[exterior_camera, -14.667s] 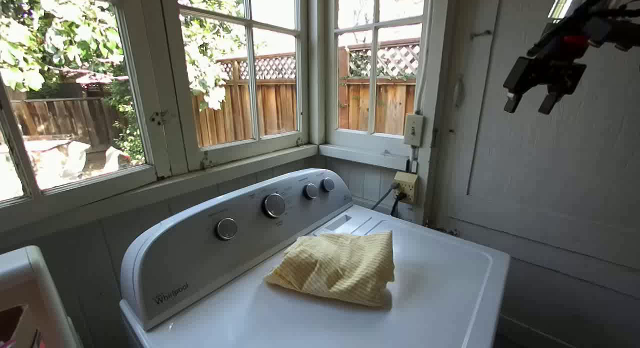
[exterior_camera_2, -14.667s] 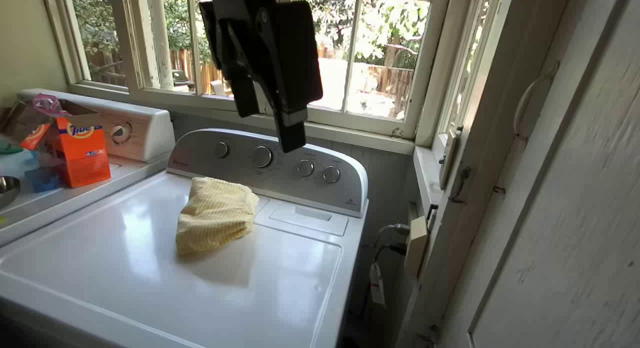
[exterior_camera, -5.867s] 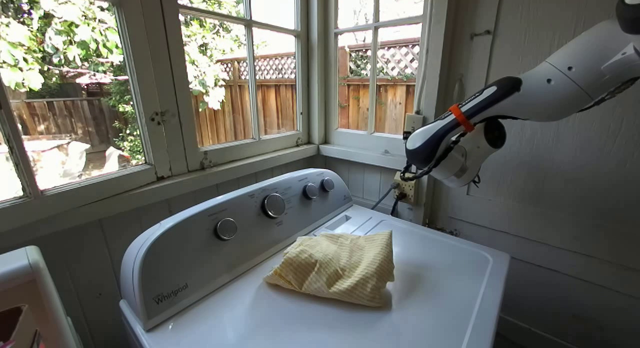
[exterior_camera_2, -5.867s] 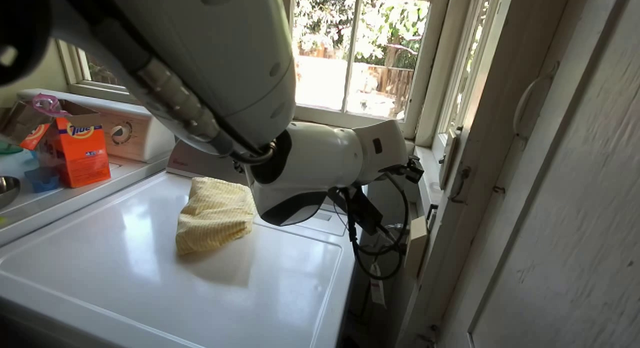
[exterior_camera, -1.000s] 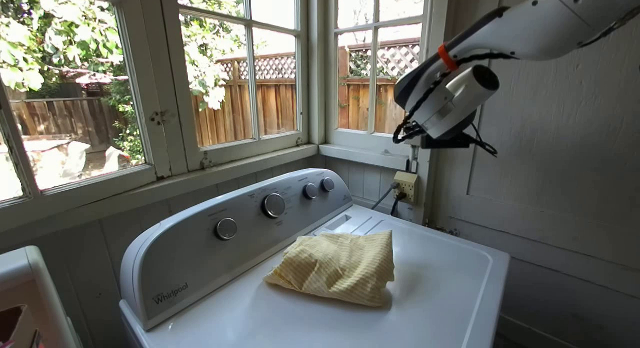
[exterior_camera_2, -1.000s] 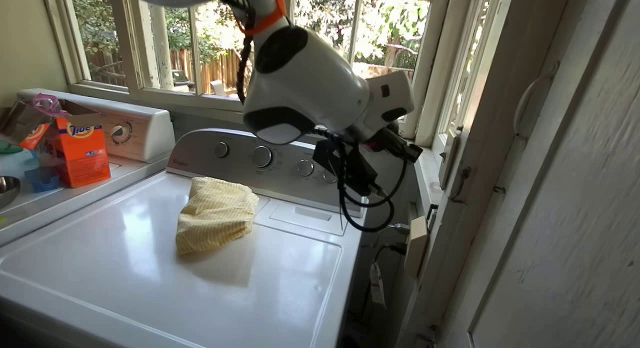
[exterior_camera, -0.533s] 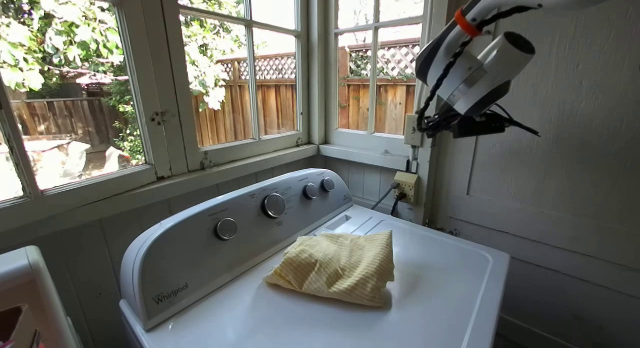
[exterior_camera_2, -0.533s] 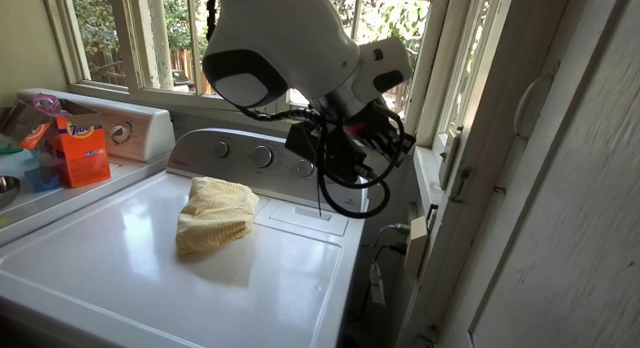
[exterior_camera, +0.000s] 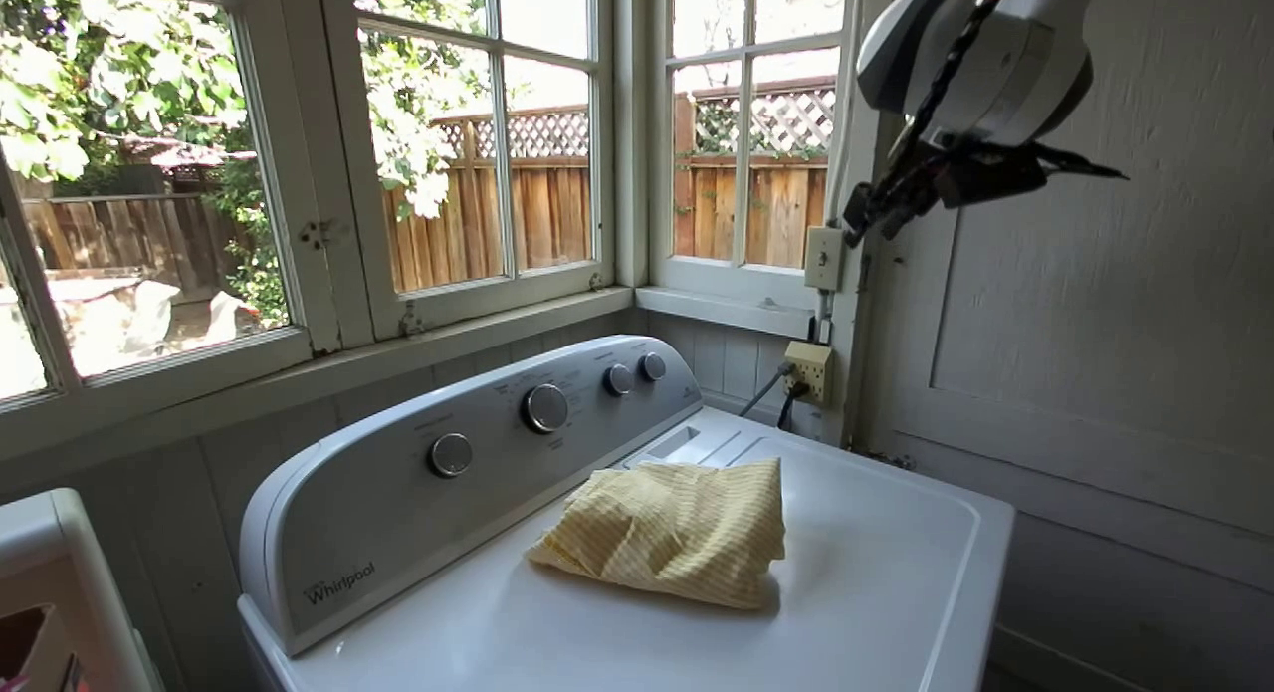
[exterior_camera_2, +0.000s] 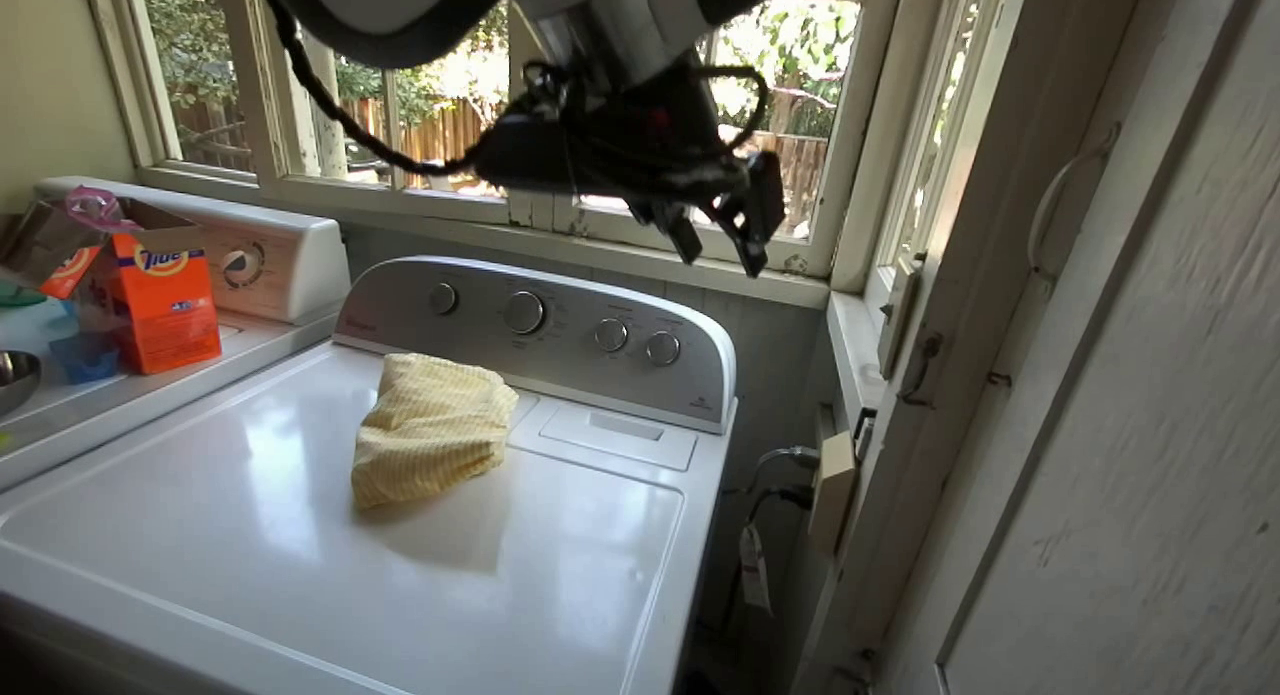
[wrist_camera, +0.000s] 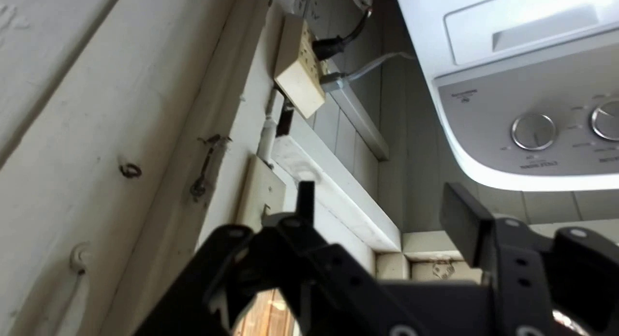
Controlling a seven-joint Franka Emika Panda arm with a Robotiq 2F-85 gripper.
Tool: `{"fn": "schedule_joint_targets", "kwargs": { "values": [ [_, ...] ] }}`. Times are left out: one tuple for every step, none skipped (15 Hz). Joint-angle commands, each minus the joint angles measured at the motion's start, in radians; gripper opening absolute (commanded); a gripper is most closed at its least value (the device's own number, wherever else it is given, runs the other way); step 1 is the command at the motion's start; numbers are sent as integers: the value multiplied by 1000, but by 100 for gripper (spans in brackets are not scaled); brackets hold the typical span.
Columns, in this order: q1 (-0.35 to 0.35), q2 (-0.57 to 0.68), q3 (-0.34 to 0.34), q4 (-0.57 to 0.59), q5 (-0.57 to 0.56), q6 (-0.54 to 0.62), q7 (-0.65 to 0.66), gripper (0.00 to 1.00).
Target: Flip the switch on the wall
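The switch (exterior_camera: 823,257) is an off-white plate with a small toggle, upright beside the window frame above the outlet. It shows edge-on in an exterior view (exterior_camera_2: 899,315). The wrist view, upside down, shows its plate (wrist_camera: 261,191) partly hidden behind a finger; the toggle seems to point away from the outlet. The wall (exterior_camera: 1075,373) is grey-beige and panelled. My gripper (exterior_camera: 874,226) is open and empty, apart from the switch, with fingertips slightly above its middle. It hangs over the washer's back in an exterior view (exterior_camera_2: 720,255), and its fingers are spread in the wrist view (wrist_camera: 382,205).
The outlet box (exterior_camera: 807,371) with plugged cords is below the switch. The white washer (exterior_camera: 876,533) carries a yellow striped cloth (exterior_camera: 677,533). A window sill (exterior_camera: 727,312) runs beside the switch. A door handle (exterior_camera_2: 1065,200) and hook (exterior_camera_2: 922,370) stick out nearby.
Over the last second the arm rises and draws back from the switch, which comes back into view. The toggle seems slightly higher than in the oldest frames, but it is small.
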Motion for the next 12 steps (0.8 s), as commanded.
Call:
{"fn": "schedule_joint_targets", "kwargs": {
  "values": [
    [-63, 175, 19, 110, 36, -249, 41, 99],
    [-69, 213, 8, 146, 43, -290, 57, 100],
    [-76, 251, -7, 184, 42, -326, 75, 100],
    [-90, 291, -18, 217, 33, -336, 104, 100],
    [-107, 327, -29, 248, 21, -331, 143, 100],
    [-84, 264, -5, 212, 30, -283, 91, 100],
    [-90, 295, -19, 239, 24, -293, 113, 100],
    [-93, 317, -27, 251, 21, -303, 127, 100],
    [-96, 329, -29, 255, 17, -309, 134, 100],
    [-97, 333, -29, 254, 17, -310, 137, 100],
    [-99, 332, -28, 252, 17, -310, 137, 100],
    [-101, 331, -28, 250, 17, -310, 137, 100]
  ]
}}
